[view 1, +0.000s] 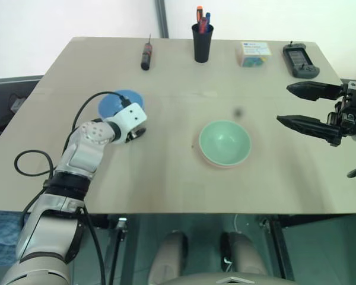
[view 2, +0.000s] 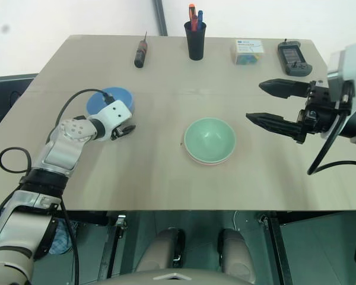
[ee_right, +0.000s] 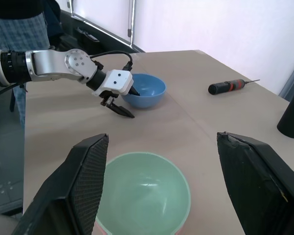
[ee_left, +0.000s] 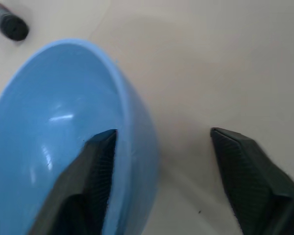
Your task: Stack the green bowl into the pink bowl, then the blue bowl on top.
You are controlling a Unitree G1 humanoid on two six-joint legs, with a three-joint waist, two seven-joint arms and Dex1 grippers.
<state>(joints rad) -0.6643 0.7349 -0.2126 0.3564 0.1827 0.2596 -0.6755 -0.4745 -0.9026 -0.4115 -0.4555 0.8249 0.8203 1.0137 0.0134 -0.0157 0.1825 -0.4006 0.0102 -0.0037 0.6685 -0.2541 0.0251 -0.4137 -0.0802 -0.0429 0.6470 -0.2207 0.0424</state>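
Note:
The green bowl (view 1: 225, 141) sits nested inside the pink bowl (view 1: 219, 165) at the table's centre, with only a thin pink rim showing beneath it. The blue bowl (view 1: 114, 102) stands upright at the left. My left gripper (ee_left: 161, 137) straddles its near rim, with one finger (ee_left: 95, 166) inside the bowl and the other (ee_left: 245, 171) outside over the table. Its jaws stand apart and the outer finger is clear of the wall. My right gripper (view 1: 283, 104) hovers open and empty above the table, to the right of the nested bowls.
Along the far edge lie a screwdriver (view 1: 146, 56), a black cup of pens (view 1: 202, 41), a small box (view 1: 253, 53) and a black handheld device (view 1: 300, 61). A person in checked clothing (ee_right: 19, 24) stands beyond the table's left side.

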